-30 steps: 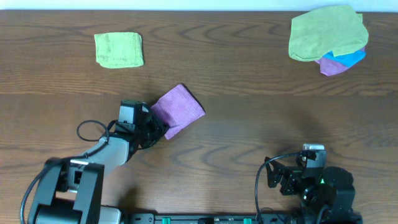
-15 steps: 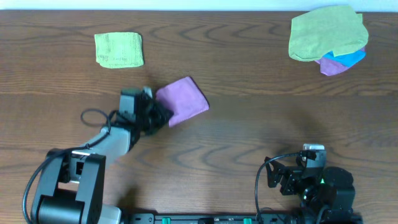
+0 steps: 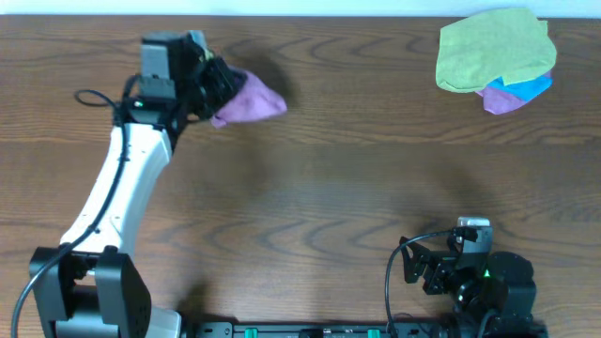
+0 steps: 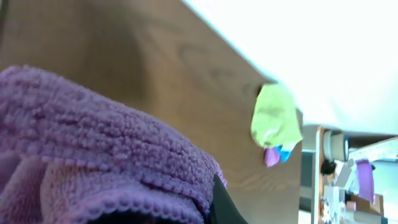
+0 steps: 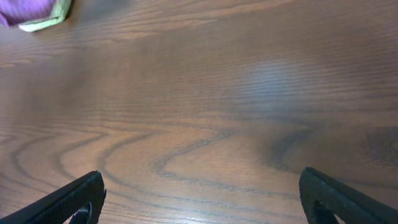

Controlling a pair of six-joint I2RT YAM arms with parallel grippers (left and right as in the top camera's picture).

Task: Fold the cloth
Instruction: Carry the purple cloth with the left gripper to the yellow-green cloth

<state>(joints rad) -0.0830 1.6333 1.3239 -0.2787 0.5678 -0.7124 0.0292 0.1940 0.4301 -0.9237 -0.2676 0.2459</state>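
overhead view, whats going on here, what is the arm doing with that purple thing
The left gripper is shut on the light purple terry washcloth and holds it bunched up at the far left of the wooden table. In the right wrist view the washcloth sits right over a lime-green cloth. The right gripper is open near the front edge, holding nothing. A pile of lime-green, blue and purple cloths lies at the far right.

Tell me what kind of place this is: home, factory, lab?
Probably a robotics lab bench: left arm and right arm at one wood-grain table, a pile of cloths as props, cluttered gear beyond the table edge.
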